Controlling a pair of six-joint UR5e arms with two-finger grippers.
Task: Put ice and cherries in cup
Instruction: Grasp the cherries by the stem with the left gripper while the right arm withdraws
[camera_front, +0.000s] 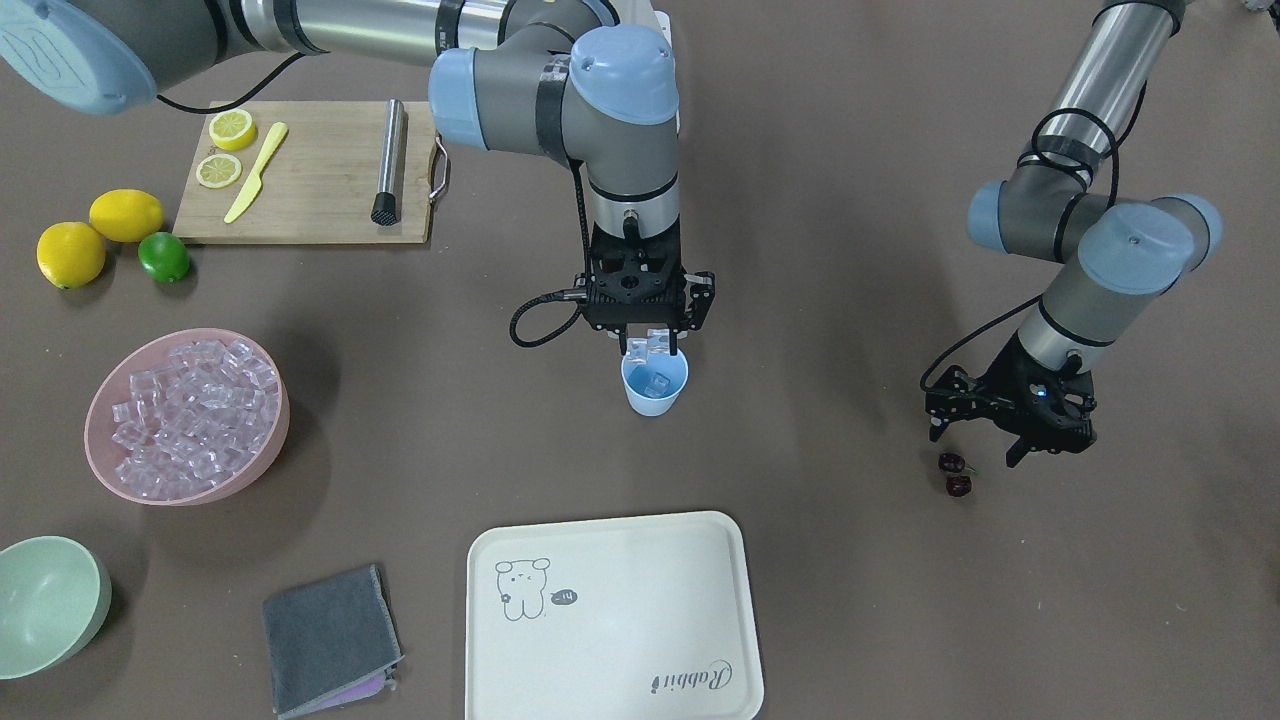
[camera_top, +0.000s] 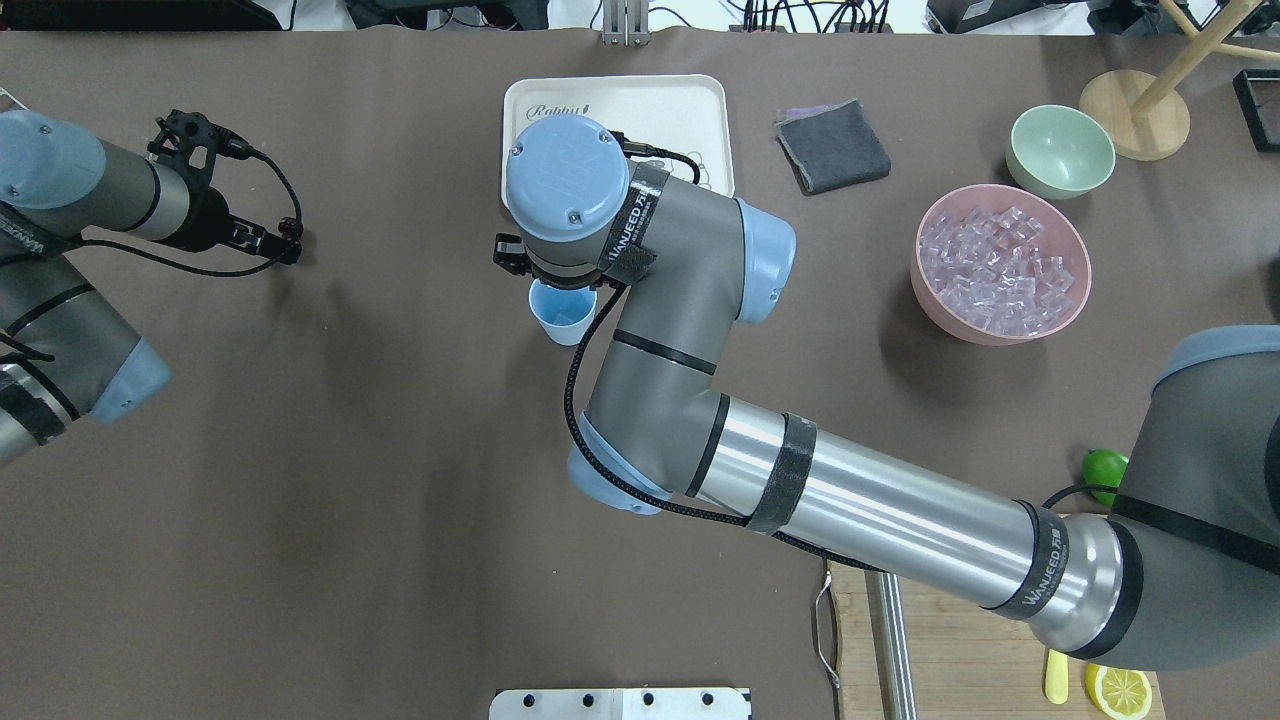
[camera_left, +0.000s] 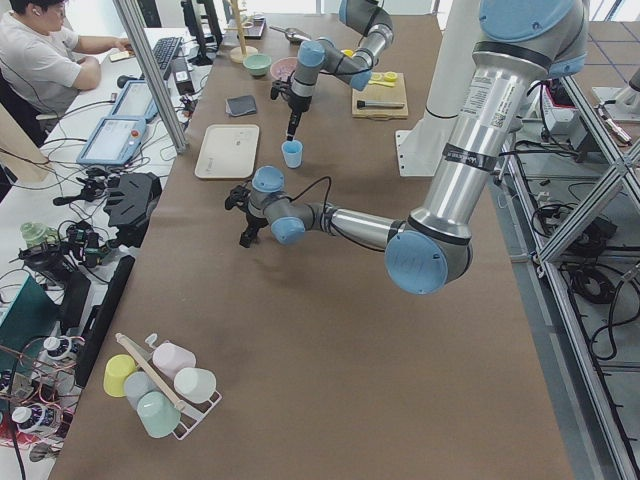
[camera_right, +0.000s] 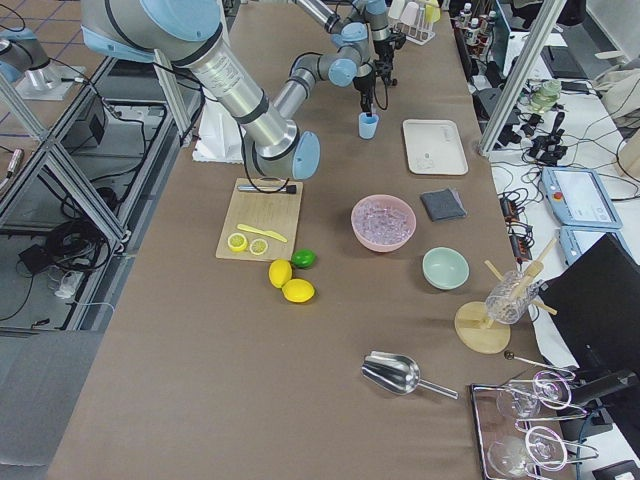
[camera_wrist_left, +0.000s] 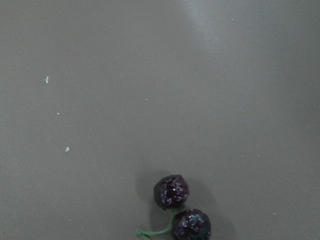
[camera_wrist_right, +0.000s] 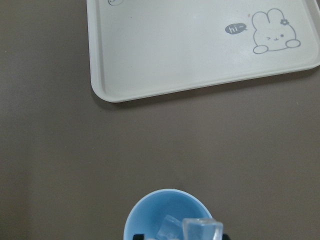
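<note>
Ice cube (camera_wrist_right: 201, 229) pinched in my right gripper (camera_front: 656, 345); I am centring it over the cup (camera_wrist_right: 145, 212) before releasing. Left gripper (camera_front: 980, 443) is hovering wide.

The light-blue cup (camera_front: 650, 403) stands upright at frame centre with clear ice cubes (camera_front: 657, 381) inside, while the paired dark cherries (camera_front: 955, 475) lie at lower right.

Long brown-covered table (camera_left: 330, 330) between aluminium frame posts (camera_left: 150, 70), cluttered side desk (camera_left: 35, 205), pale floor (camera_left: 605, 430).
</note>
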